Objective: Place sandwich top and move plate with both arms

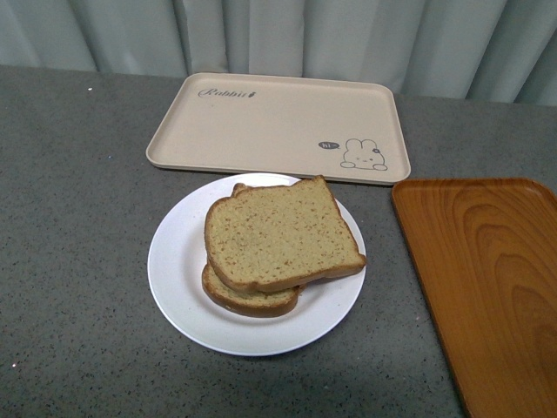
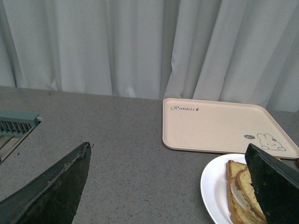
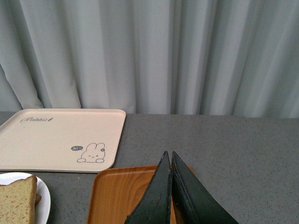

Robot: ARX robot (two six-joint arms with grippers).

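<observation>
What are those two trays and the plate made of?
The beige tray looks like matte plastic or melamine: molded rim, printed rabbit. The orange tray shows wood grain, perhaps real wood, perhaps print. The plate looks like smooth white ceramic or melamine.

A bread slice lies on another slice, on a white plate, in front of one tray and left of another on the table.

You've got a matt grey table, speckled, stone-like. The plate is smooth white, glazed-looking w/ faint sheen. The top slice has rough, porous crumb and a darker crust. The beige tray is matt, prob. plastic. The wood tray shows orange-brown grain w/ satin finish; real or printed, you can't tell. The curtain is soft pleated cloth. The fingers are matt black, scuffed at edges.
</observation>
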